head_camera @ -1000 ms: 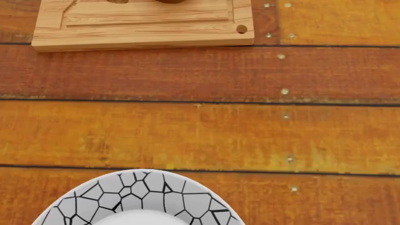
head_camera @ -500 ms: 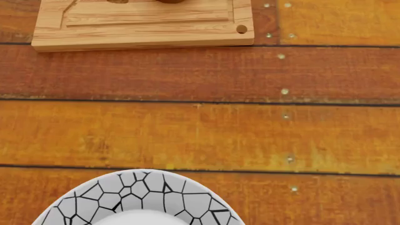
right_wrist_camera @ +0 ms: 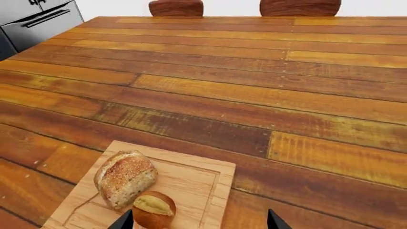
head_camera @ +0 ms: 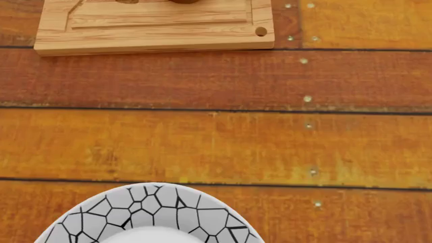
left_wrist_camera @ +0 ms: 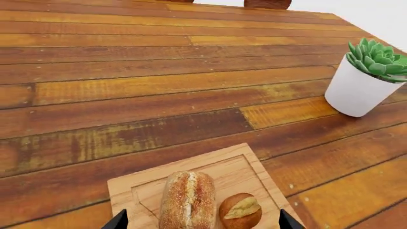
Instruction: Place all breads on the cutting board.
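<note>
The cutting board [head_camera: 155, 30] lies at the far end of the plank table in the head view. Only slivers of the breads show at that view's top edge. In the left wrist view the board [left_wrist_camera: 248, 174] carries an oblong crusty loaf [left_wrist_camera: 188, 200] and a round roll [left_wrist_camera: 240, 211] side by side. My left gripper [left_wrist_camera: 201, 222] hangs above them, open and empty. In the right wrist view the board [right_wrist_camera: 197, 183] holds the same loaf [right_wrist_camera: 125, 177] and roll [right_wrist_camera: 153, 209]. My right gripper [right_wrist_camera: 199, 221] is open and empty above the board. Neither gripper shows in the head view.
A white plate [head_camera: 148, 215] with a black crackle pattern sits at the near table edge. A succulent in a white pot [left_wrist_camera: 362, 83] stands to one side of the board. Two chair backs [right_wrist_camera: 176, 8] and a steel appliance [right_wrist_camera: 38, 19] lie past the far edge.
</note>
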`<state>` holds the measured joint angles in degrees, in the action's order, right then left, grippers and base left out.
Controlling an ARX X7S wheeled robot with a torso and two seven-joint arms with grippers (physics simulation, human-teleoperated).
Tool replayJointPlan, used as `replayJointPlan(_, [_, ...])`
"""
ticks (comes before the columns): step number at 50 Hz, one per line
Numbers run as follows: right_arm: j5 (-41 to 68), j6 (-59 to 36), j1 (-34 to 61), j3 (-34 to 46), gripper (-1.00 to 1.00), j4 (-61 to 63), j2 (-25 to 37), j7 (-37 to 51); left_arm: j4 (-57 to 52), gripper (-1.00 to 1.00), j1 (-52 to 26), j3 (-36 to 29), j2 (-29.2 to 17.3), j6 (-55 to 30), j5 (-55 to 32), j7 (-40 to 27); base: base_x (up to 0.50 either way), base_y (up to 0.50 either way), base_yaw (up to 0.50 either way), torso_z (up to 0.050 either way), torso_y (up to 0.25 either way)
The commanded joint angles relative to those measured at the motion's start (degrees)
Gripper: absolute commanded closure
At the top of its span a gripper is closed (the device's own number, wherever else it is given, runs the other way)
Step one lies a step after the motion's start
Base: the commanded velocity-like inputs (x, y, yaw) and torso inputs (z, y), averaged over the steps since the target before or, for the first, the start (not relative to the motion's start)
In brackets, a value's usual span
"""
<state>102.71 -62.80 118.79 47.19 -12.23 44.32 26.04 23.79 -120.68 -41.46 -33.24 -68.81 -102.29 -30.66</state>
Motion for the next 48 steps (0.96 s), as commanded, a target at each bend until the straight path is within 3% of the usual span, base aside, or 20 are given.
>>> replayJointPlan(1, [7.3,6.8,-9.1,-5.0,-1.00,10.4,6.1,6.9,-17.5,-1.00,13.3,9.7,-8.4,5.8,-11.8,-13.2,0.00,0.00,0.00,0.000,0.000])
replayJointPlan(9, [11.1,7.4,-10.6,-6.7,-1.00,15.6,10.6,10.1,-26.8,-1.00,19.0,11.4,-12.0,8.3,-14.8,-17.2,0.00,0.00,0.00,0.000,0.000])
replayJointPlan(23, [17.0,5.7,-7.7,-8.2,-1.00,20.1,14.0,14.7,-32.1,-1.00,16.1,12.0,-16.3,8.7,-21.7,-24.8,0.00,0.00,0.00,0.000,0.000])
replayJointPlan(41, [17.6,8.0,-10.7,-9.3,-1.00,22.9,15.5,14.7,-35.1,-1.00,18.5,13.6,-18.8,10.4,-21.9,-24.9,0.00,0.00,0.00,0.000,0.000])
replayJointPlan(48, [17.3,8.8,-11.9,-9.4,-1.00,23.0,15.6,14.3,-33.9,-1.00,20.1,14.2,-18.6,11.4,-20.3,-23.1,0.00,0.00,0.00,-0.003,0.160])
